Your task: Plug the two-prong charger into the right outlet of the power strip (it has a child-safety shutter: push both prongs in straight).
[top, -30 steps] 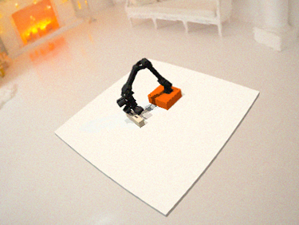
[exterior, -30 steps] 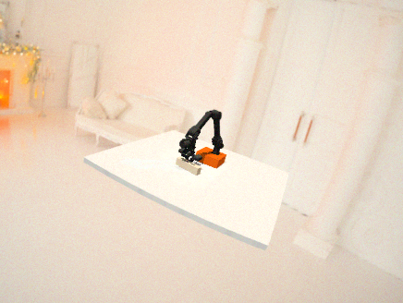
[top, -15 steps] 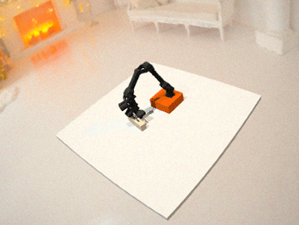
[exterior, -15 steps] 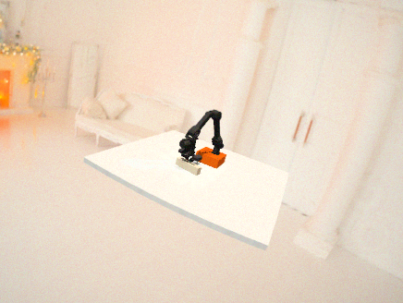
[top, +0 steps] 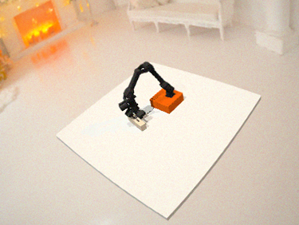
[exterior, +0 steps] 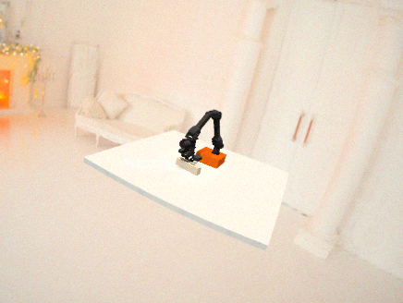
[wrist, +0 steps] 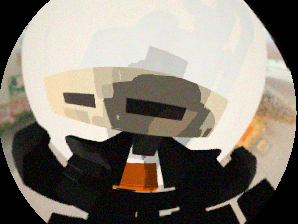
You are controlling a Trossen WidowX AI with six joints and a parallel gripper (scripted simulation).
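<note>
The beige power strip (top: 142,127) (exterior: 190,167) (wrist: 54,92) lies on the white table top. In the wrist view it shows two dark outlets, one at image left (wrist: 79,99) and one nearer the middle (wrist: 156,109); a shadow covers the middle one. My gripper (wrist: 145,128) is shut on the charger, low beside the strip. The charger (wrist: 144,147) shows as a small dark block between the fingertips, just below the strip's near edge in the wrist view, under the middle outlet. Its prongs are hidden, and I cannot tell whether it touches the strip.
The orange block (top: 168,104) (exterior: 212,159) (wrist: 138,176) carries the arm's base, behind the strip in the top and exterior views. The arm's shadow shows between the block and the gripper in the top view. The white table top (top: 162,172) (exterior: 222,208) has open edges all round.
</note>
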